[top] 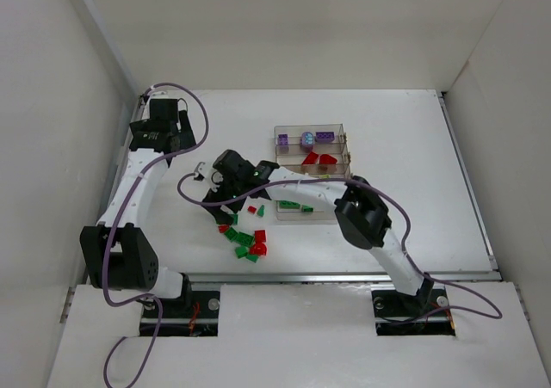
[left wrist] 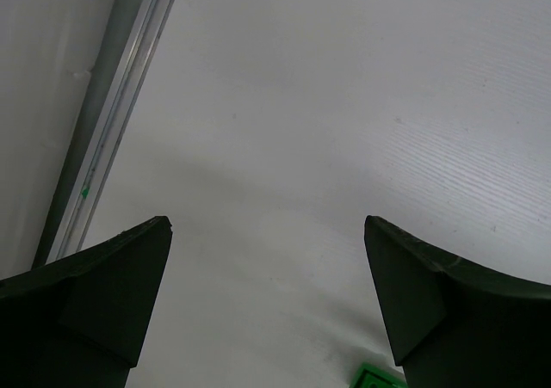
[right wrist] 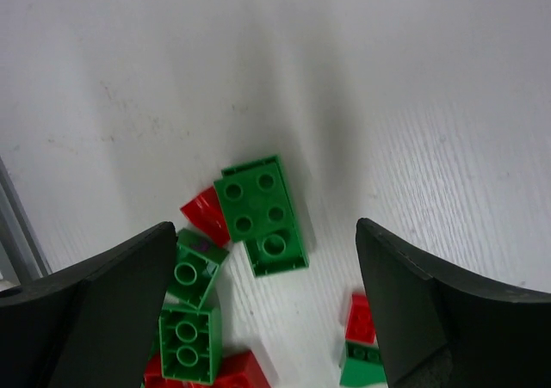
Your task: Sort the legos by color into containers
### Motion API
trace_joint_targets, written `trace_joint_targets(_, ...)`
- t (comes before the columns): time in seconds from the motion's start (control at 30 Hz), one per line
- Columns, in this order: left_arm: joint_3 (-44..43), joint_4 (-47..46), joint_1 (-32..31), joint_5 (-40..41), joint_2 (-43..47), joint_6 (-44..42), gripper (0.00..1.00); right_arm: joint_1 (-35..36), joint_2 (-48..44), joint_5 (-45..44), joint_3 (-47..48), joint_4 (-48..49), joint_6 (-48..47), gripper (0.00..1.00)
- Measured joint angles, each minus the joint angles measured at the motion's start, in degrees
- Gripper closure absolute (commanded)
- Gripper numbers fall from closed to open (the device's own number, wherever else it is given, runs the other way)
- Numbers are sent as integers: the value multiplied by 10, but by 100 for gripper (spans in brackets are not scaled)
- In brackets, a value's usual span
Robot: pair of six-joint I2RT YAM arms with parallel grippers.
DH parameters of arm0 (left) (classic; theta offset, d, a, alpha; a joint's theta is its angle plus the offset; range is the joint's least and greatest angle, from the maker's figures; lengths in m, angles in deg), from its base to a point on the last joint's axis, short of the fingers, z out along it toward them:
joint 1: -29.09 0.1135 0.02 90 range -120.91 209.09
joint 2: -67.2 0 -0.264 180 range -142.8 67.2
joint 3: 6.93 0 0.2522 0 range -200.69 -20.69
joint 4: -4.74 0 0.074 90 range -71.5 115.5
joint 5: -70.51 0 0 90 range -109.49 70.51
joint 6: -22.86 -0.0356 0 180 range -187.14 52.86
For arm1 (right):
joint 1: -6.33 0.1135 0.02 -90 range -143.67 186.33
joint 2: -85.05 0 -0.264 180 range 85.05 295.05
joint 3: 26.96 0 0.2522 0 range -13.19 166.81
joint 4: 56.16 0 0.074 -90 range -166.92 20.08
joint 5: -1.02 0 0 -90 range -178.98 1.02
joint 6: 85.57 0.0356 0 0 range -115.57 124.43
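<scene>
Overhead first: the left gripper (top: 162, 117) sits far up the left side of the table (top: 405, 147), well apart from the loose legos (top: 245, 240). How far it is open cannot be judged from up here. The right gripper (top: 211, 186) reaches leftward, its arm crossing above the tray (top: 344, 151), and the loose heap lies close to its fingertips on their near side. The tray's farthest compartment holds purple bricks (top: 303, 137), the next holds red bricks (top: 318, 157), and the nearest holds green bricks (top: 295, 206). The compartment under the arm is hidden.

Left wrist camera: both fingers (left wrist: 103, 293) are spread wide with only bare table between them, gripping nothing. A metal rail (left wrist: 120, 104) runs outside the left finger. A bright green corner (left wrist: 377, 378) shows just inside the right finger's base; what it belongs to is unclear, and the overhead view does not show it.

Right wrist camera: these fingers (right wrist: 430, 311) are likewise wide apart and hold nothing. Between them lies a large green brick (right wrist: 254, 200) with a red wedge (right wrist: 205, 212) touching its left side. Two smaller green pieces (right wrist: 191, 336) sit beside the left finger, and a red-and-green pair (right wrist: 362, 319) sits just beside the right finger. Only the overhead view shows the tray.
</scene>
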Motion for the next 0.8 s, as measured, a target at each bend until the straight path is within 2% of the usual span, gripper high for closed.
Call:
trace_joint_targets(0.23, 0, 0, 0, 7, 3, 0, 7, 0, 38, 31, 34, 6, -6, 15)
trace_joint_targets(0.5, 0, -4, 0, 8, 3, 0, 7, 0, 73, 49, 49, 0, -17, 34)
trace_joint_targets(0.57, 1, -5, 0, 7, 3, 0, 7, 0, 73, 51, 49, -1, -18, 41)
trace_joint_targets(0.6, 1, -5, 0, 7, 3, 0, 7, 0, 73, 52, 49, -3, -18, 50)
trace_joint_targets(0.73, 4, -8, 0, 6, 3, 0, 7, 0, 72, 56, 49, -2, -17, 71)
trace_joint_targets(0.8, 4, -8, 0, 6, 3, 0, 7, 0, 71, 60, 49, -2, -18, 75)
